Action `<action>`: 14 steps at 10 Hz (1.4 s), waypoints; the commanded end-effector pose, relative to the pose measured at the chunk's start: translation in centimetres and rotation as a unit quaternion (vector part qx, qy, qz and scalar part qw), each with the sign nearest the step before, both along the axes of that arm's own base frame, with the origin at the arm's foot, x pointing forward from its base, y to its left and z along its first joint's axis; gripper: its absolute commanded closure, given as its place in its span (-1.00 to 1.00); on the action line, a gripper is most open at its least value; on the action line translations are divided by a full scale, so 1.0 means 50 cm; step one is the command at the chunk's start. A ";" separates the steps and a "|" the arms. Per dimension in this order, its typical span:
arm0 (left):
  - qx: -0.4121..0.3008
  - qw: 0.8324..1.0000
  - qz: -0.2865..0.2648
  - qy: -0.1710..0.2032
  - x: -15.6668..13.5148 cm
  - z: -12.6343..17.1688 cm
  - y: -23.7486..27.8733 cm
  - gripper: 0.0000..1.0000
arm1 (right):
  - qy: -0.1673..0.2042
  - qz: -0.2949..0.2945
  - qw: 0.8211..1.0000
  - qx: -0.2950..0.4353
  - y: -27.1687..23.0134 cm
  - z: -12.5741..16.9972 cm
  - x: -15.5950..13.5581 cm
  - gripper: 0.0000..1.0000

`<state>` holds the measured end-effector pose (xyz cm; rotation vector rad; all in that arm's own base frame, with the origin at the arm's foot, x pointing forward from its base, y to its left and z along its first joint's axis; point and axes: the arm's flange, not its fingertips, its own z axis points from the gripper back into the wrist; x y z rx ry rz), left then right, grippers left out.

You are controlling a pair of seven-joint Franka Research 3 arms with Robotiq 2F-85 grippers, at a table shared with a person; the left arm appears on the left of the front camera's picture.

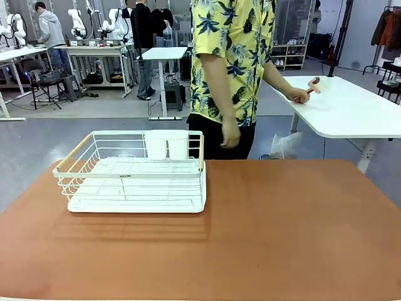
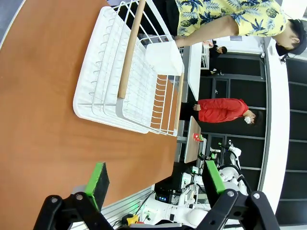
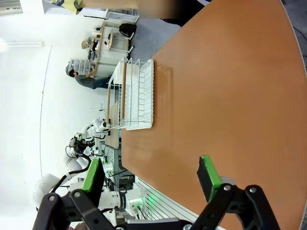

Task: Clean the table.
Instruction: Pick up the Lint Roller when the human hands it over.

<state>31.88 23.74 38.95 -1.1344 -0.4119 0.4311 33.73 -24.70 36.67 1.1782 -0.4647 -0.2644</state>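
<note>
Hovering left gripper [image 2: 156, 181]: jaws wide apart with nothing between them, above the near left part of the surface [image 1: 282, 232]. A low sweep from here could scrape a pad across the top.
Dish rack [image 1: 135, 188]: stands on the left part of the surface and looks empty. It is light wire, so I judge that a nudge could slide it toward the edge or tip it.
Cup holder [image 1: 166, 145]: hangs on the rack's far wall. A pull on it could lift the whole rack askew.
Surface: a reddish-brown top, bare apart from the rack. With no cloth or litter to see, a gripper may close on nothing.
Person's hand [image 1: 230, 135]: hangs just beyond the far edge, near the rack's right end. A reach across could meet it.
White-topped table [image 1: 351, 106]: the person's other hand [image 1: 301, 95] rests there on a small reddish item; what it is I cannot tell. Bringing it over mid-reach risks a collision.
Right gripper [image 3: 149, 176]: jaws apart and empty over the near right part of the surface. If both arms go for the rack, they could cross.
</note>
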 end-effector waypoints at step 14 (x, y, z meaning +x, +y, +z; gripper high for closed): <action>-0.003 1.000 0.003 -0.003 -0.001 0.001 0.004 -1.00 | 0.001 -0.004 1.000 0.001 0.001 0.005 0.000 -1.00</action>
